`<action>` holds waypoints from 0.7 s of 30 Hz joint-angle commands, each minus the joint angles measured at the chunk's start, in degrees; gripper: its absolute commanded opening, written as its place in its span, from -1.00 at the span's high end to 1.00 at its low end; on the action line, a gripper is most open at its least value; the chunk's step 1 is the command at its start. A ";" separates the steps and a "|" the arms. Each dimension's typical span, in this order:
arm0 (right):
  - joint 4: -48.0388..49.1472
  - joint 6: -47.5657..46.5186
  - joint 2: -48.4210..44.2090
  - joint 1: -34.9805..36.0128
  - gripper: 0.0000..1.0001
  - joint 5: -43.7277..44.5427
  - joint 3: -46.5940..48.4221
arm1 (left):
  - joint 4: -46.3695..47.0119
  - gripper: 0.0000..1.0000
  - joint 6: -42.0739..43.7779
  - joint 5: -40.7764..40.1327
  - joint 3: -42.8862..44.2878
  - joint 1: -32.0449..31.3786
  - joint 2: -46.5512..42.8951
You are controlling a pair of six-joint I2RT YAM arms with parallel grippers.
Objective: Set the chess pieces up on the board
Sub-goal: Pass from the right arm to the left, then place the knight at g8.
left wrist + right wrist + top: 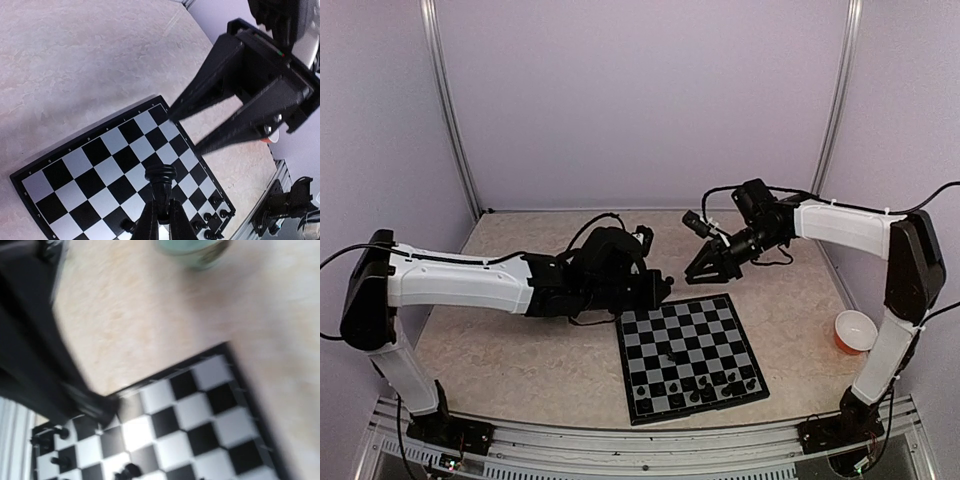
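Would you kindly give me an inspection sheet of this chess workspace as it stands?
Surface: beige marbled table.
Job's things: board lies flat; chess pieces stand mostly along its near rows.
Clutter: orange bowl right of the board; pale green bowl on the table, off the board.
End effectors: left end effector shut on held piece; right end effector open, empty, near the board's far edge.
Cables: black cable loops over the left arm.
Surroundings: lilac walls.

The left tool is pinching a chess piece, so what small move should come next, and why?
Probably carry the piece in the left tool toward the board's near rows and lower it onto a free square: the other pieces stand there, and the right tool is open over the far edge.
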 commanded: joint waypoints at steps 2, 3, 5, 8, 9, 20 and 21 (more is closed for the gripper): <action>2.61 -1.97 -6.97 -3.62 0.35 4.76 -3.12 | -34.02 0.92 9.51 7.89 10.88 0.01 0.85; 2.91 -2.29 -7.44 -3.68 0.34 6.08 -3.45 | -37.90 0.92 10.14 9.07 12.25 -0.02 1.77; 3.09 -2.71 -8.00 -3.70 0.34 7.54 -3.66 | -44.86 0.92 11.32 11.66 14.50 -0.19 4.30; 3.16 -3.11 -8.65 -3.68 0.33 8.36 -3.85 | -53.03 0.93 13.35 11.91 16.73 -0.83 8.12; 3.24 -3.21 -8.88 -3.68 0.33 8.45 -4.04 | -54.80 0.93 13.70 11.69 17.28 -0.94 9.03; 3.29 -3.71 -9.74 -3.73 0.32 7.36 -5.04 | -59.05 0.93 16.23 12.03 24.55 -1.98 19.35; 3.30 -3.75 -9.71 -3.73 0.32 7.26 -5.04 | -59.08 0.93 16.47 12.15 24.89 -2.05 20.03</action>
